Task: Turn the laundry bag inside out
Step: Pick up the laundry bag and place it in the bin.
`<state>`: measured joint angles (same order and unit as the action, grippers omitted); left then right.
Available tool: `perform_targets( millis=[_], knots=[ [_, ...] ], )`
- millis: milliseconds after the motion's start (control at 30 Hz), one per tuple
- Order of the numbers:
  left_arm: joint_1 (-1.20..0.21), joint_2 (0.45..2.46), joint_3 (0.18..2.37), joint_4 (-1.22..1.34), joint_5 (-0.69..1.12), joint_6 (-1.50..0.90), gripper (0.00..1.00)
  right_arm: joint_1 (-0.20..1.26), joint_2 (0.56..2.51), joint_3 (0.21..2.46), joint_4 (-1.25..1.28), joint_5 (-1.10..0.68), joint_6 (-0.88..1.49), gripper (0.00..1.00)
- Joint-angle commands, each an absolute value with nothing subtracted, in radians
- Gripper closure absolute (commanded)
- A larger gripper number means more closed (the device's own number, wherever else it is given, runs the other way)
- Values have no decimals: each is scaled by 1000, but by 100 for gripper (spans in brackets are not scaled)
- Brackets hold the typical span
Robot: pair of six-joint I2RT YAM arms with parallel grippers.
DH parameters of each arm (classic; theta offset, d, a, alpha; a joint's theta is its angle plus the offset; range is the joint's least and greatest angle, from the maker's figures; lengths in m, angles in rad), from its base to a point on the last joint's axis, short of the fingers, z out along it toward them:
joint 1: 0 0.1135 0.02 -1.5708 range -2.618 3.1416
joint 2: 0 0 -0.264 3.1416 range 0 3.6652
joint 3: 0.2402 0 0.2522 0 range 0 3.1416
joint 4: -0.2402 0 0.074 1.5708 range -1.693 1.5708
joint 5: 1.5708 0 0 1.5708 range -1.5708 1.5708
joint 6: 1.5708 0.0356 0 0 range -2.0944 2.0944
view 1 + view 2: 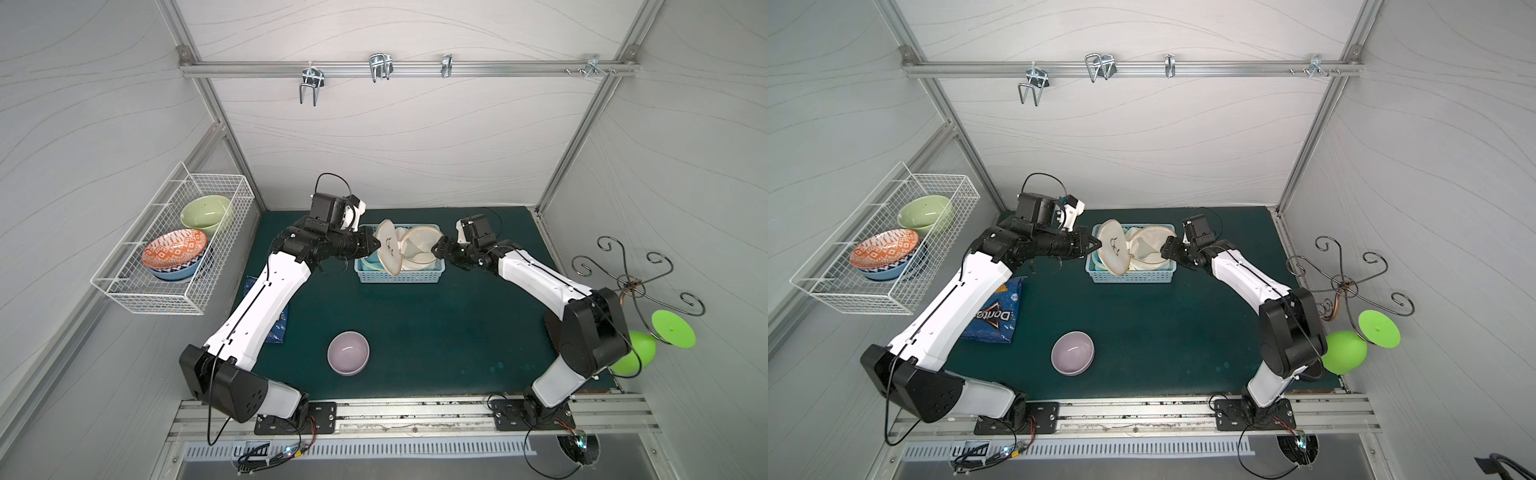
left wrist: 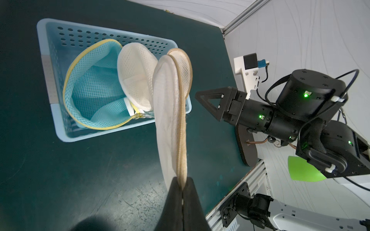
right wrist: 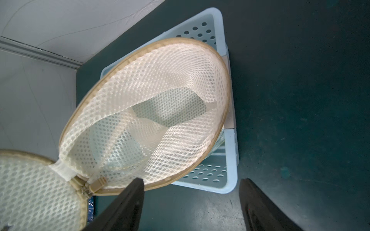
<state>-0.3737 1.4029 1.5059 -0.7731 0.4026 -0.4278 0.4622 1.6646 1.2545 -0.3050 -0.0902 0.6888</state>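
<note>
The cream mesh laundry bag (image 1: 405, 249) hangs over the blue basket (image 1: 399, 277) at the far side of the tabletop (image 1: 436, 332), between the two arms. The left claw (image 1: 376, 245) is clamped on its tan zipper edge. The right claw (image 1: 436, 250) stands wide and holds nothing.

The bag's open hoop (image 3: 200, 48) faces the right claw and lies to that claw's own left. In the right wrist view the rim crosses one finger, with the zipper pull (image 3: 97, 183) just beside it, while the gap between the fingers shows only basket and tabletop. The right arm is therefore the nearer one to reach inside, likely after shifting toward the hoop.

Only that view shows the bag's slack, collapsed inside. Only the left wrist view shows the pinch itself (image 2: 182, 192) and a teal mesh bag (image 2: 90, 96) lying in the basket.
</note>
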Motion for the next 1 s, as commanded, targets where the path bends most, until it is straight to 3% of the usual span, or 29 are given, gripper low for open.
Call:
perform_targets(
  millis=[0,500,600,700,767,800,967],
  knots=[
    [-370,1356,1476,-680,373,-444,100,463,1698,1229,-214,-124,791,26],
    [-370,1355,1497,-634,419,-492,100,508,1801,1252,-138,-93,890,37],
    [-370,1352,1493,-642,422,-492,100,505,1826,1273,-117,-89,877,49],
    [-370,1324,1469,-648,412,-491,100,487,1847,1311,-113,-115,825,71],
    [-370,1300,1453,-657,406,-491,100,469,1847,1332,-95,-150,775,95],
    [-370,1290,1447,-664,404,-494,100,462,1843,1345,-101,-157,752,100],
    [-370,1231,1377,-691,402,-514,100,457,1798,1434,-136,-203,554,100]
  ],
)
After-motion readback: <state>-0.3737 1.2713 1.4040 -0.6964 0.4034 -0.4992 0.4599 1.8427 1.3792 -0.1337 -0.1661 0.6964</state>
